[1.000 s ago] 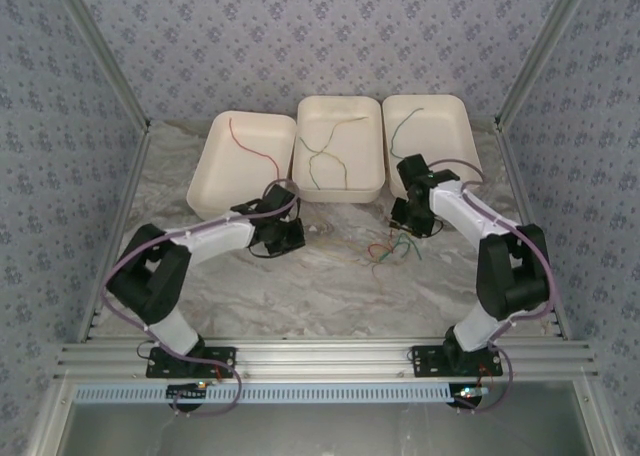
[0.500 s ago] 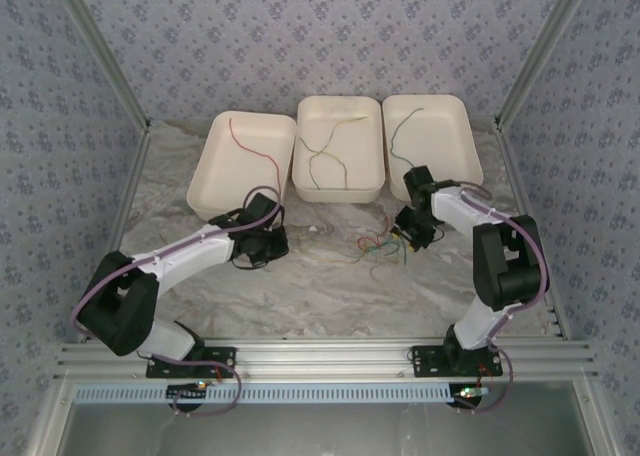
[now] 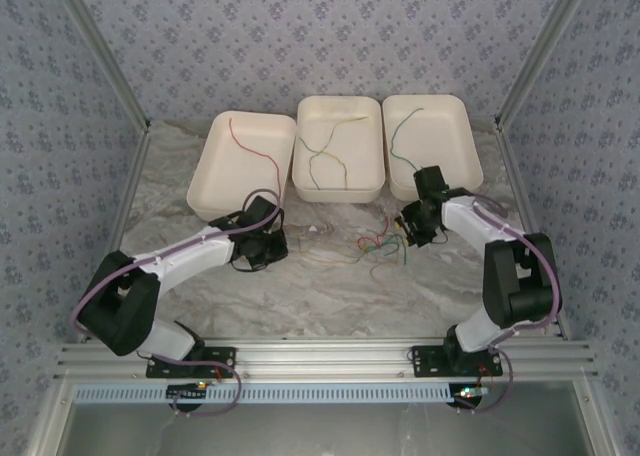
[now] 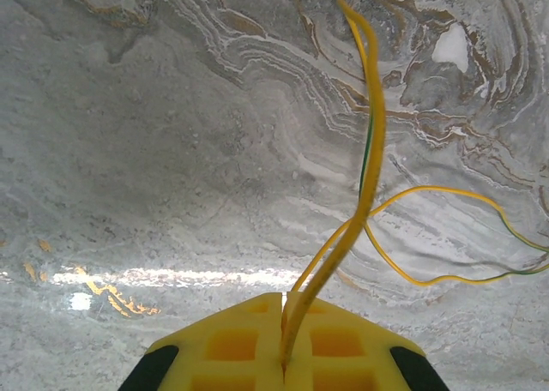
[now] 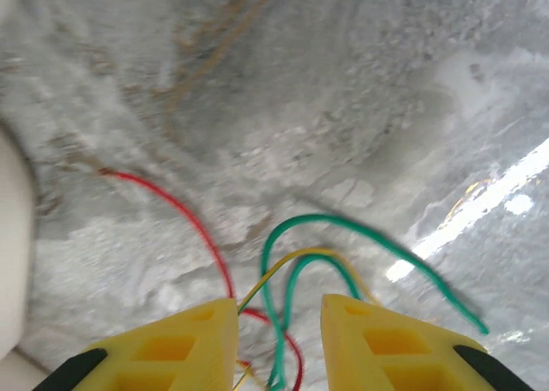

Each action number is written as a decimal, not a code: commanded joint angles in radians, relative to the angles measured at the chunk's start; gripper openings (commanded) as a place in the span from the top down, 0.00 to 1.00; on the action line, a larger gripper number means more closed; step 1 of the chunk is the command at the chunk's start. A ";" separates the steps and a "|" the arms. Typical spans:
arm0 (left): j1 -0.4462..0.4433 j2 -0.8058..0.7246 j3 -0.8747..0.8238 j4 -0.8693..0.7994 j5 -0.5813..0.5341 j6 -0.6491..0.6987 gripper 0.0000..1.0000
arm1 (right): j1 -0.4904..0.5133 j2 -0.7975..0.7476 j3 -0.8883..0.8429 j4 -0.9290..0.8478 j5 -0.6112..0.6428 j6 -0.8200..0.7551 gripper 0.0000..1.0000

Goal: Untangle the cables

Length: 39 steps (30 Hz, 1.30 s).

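Tangle of thin red, yellow and green cables (image 3: 380, 244) lies on the marbled grey bench (image 3: 300, 296), right of its middle, between the two arms. The left end effector (image 4: 283, 305) is clamped fully shut on a yellow cable (image 4: 371, 151) leading toward the knot. The right end effector (image 5: 279, 309) stands partly open astride a green strand (image 5: 343, 232) and a red strand (image 5: 184, 215), gripping nothing. These wires look light, limp and slippery. A pull may drag the whole knot, so grasp near a free end. Along the far edge, three white oblong trays (image 3: 215, 181) hold separated wires.
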 commanded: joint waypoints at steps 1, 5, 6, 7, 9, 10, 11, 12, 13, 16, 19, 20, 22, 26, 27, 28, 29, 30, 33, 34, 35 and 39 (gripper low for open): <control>0.002 -0.022 -0.003 -0.006 0.002 -0.012 1.00 | 0.013 -0.016 0.084 -0.001 0.049 -0.020 0.66; 0.003 -0.021 0.008 -0.012 0.000 -0.006 1.00 | 0.042 0.130 0.256 -0.133 0.077 -0.226 0.67; 0.002 -0.022 0.012 -0.016 -0.001 -0.002 1.00 | 0.054 0.170 0.279 -0.154 0.083 -0.276 0.66; 0.002 -0.020 0.018 -0.020 -0.002 0.001 1.00 | 0.066 0.207 0.301 -0.178 0.087 -0.328 0.65; 0.002 -0.019 0.024 -0.025 -0.006 0.004 1.00 | 0.087 0.258 0.323 -0.199 0.089 -0.405 0.63; 0.003 -0.020 0.024 -0.024 -0.006 0.002 1.00 | 0.097 0.276 0.334 -0.198 0.084 -0.442 0.62; 0.003 -0.021 0.022 -0.021 -0.006 0.000 1.00 | 0.105 0.295 0.347 -0.201 0.077 -0.476 0.62; 0.002 -0.021 0.021 -0.022 -0.006 -0.001 1.00 | 0.112 0.311 0.369 -0.219 0.079 -0.499 0.62; 0.003 -0.021 0.021 -0.021 -0.005 -0.004 1.00 | 0.117 0.324 0.385 -0.227 0.073 -0.520 0.63; 0.002 -0.024 0.022 -0.025 -0.006 -0.004 1.00 | 0.126 0.343 0.419 -0.292 0.045 -0.530 0.62; 0.003 -0.027 0.026 -0.028 -0.010 -0.003 1.00 | 0.142 0.330 0.403 -0.323 0.037 -0.511 0.58; 0.003 -0.027 0.027 -0.028 -0.010 -0.004 1.00 | 0.146 0.324 0.395 -0.329 0.039 -0.502 0.58; 0.003 -0.028 0.026 -0.027 -0.009 -0.008 1.00 | 0.154 0.322 0.380 -0.326 0.035 -0.486 0.57; 0.002 -0.027 0.030 -0.025 -0.009 -0.007 1.00 | 0.157 0.345 0.367 -0.329 0.017 -0.458 0.56; 0.002 -0.027 0.031 -0.025 -0.009 -0.005 1.00 | 0.156 0.349 0.359 -0.318 0.008 -0.449 0.56; 0.003 -0.027 0.030 -0.025 -0.008 -0.006 1.00 | 0.154 0.353 0.352 -0.305 -0.002 -0.443 0.56; 0.003 -0.027 0.028 -0.023 -0.007 -0.006 1.00 | 0.155 0.361 0.348 -0.294 -0.013 -0.435 0.56; 0.002 -0.027 0.027 -0.023 -0.006 -0.007 1.00 | 0.155 0.370 0.348 -0.287 -0.022 -0.426 0.56; 0.002 -0.031 0.023 -0.020 -0.006 -0.009 1.00 | 0.156 0.392 0.349 -0.274 -0.031 -0.403 0.58; 0.003 -0.032 0.021 -0.019 -0.006 -0.010 1.00 | 0.155 0.397 0.349 -0.268 -0.029 -0.399 0.61; 0.002 -0.033 0.019 -0.018 -0.007 -0.011 1.00 | 0.153 0.406 0.350 -0.266 -0.024 -0.395 0.66; 0.002 -0.038 0.017 -0.019 -0.013 -0.015 1.00 | 0.149 0.403 0.363 -0.258 0.011 -0.390 0.99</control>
